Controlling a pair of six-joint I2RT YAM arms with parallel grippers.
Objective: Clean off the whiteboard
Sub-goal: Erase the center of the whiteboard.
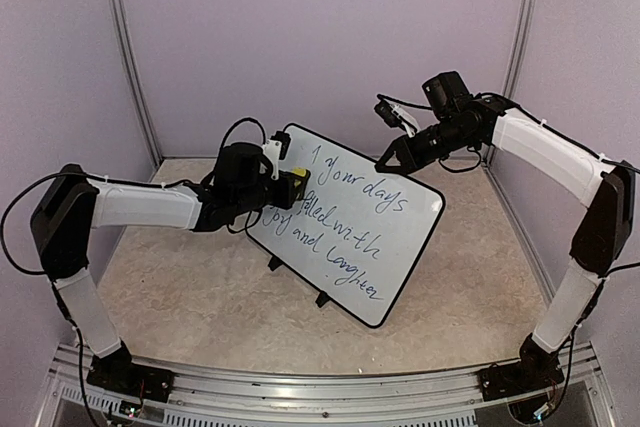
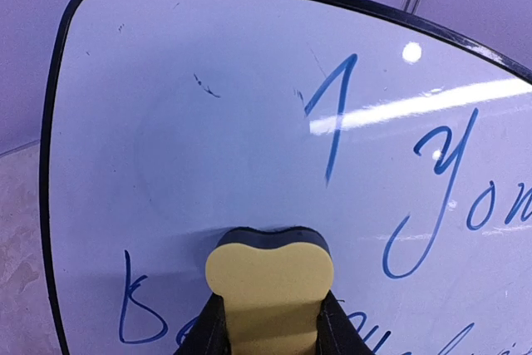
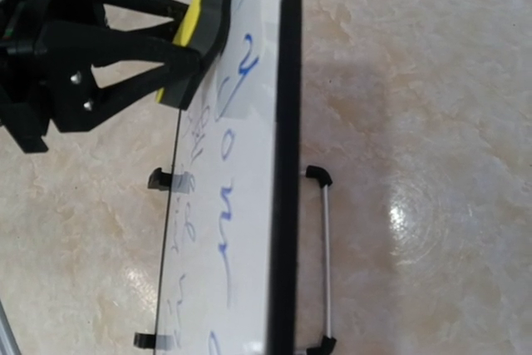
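The whiteboard stands tilted on small black feet in the middle of the table, with blue cursive lines across it. Its upper left part is wiped, with faint smudges. My left gripper is shut on a yellow eraser with a dark pad and presses it flat on the board's left side, above the second line of writing. The eraser sits between my fingers. My right gripper is closed on the board's top edge. The right wrist view shows the board edge-on and the eraser, not my own fingers.
A wire stand props the board from behind. Black feet stick out at its front. The table top is beige marble, closed in by purple walls and metal posts.
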